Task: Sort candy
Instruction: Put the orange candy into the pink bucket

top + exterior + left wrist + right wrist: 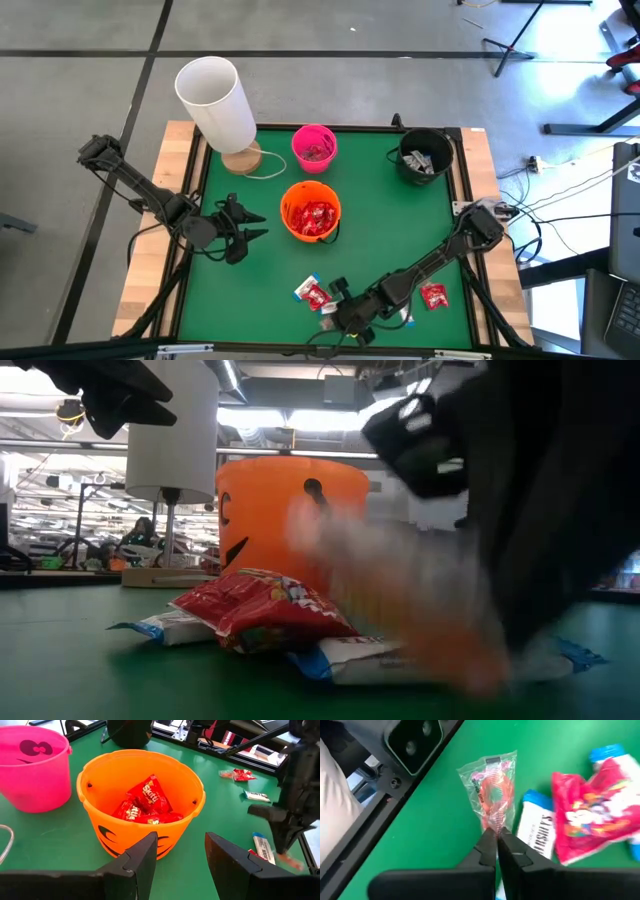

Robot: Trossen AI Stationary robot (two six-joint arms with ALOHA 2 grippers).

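My left gripper [180, 857] waits partly open just left of the orange bucket [311, 211]. Below that bucket, my right gripper [497, 842] pinches a clear-wrapped candy [492, 795]. It's mid-pick, I judge; next I lift it clear toward a bucket.

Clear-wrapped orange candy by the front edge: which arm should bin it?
Right. The right gripper is already pinched shut on the clear-wrapped orange candy at the table's front edge. The left gripper hangs open and empty beside the orange bucket.
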